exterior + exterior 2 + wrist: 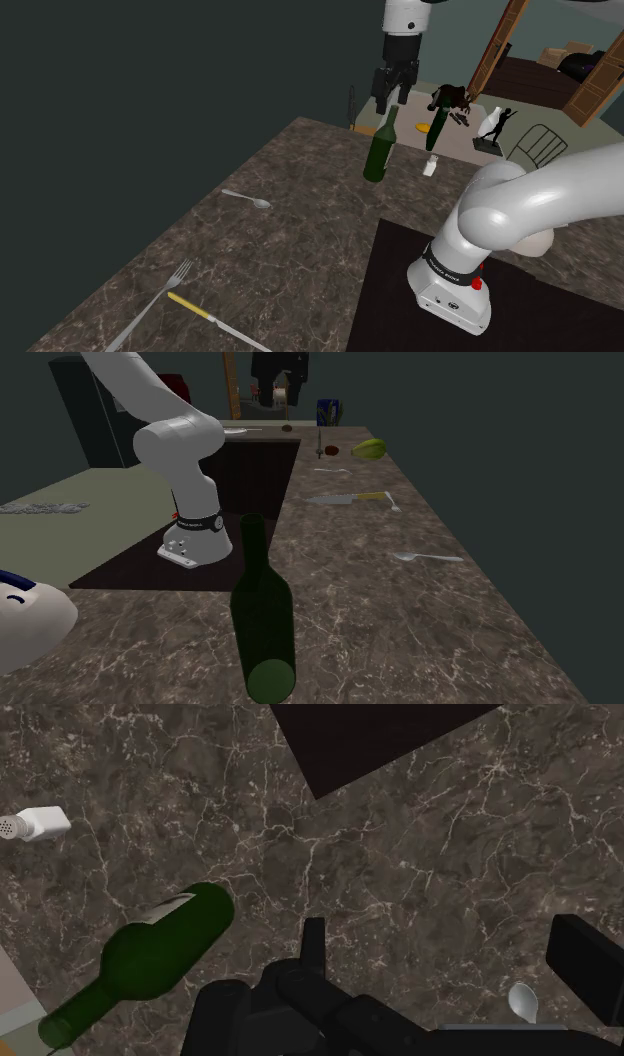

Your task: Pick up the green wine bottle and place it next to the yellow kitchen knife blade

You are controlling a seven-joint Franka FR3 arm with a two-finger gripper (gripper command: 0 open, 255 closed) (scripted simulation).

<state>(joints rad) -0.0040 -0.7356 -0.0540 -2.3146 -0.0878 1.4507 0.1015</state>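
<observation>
Black two-finger gripper (pixel 390 98) is hovering wide open and empty above the dark green glass wine bottle (pixel 381 145), which is standing on the brown marbled counter (pixel 280 230) well apart from the yellow-handled kitchen knife (pixel 215 322); a descent off-centre is risking clipping the neck and toppling it.

Green bottle (pixel 262 622) stands below the gripper (pixel 278 400). Yellow-handled knife (pixel 350 499) and spoon (pixel 428 558) lie on the counter (pixel 400 642), well apart from the gripper.
</observation>
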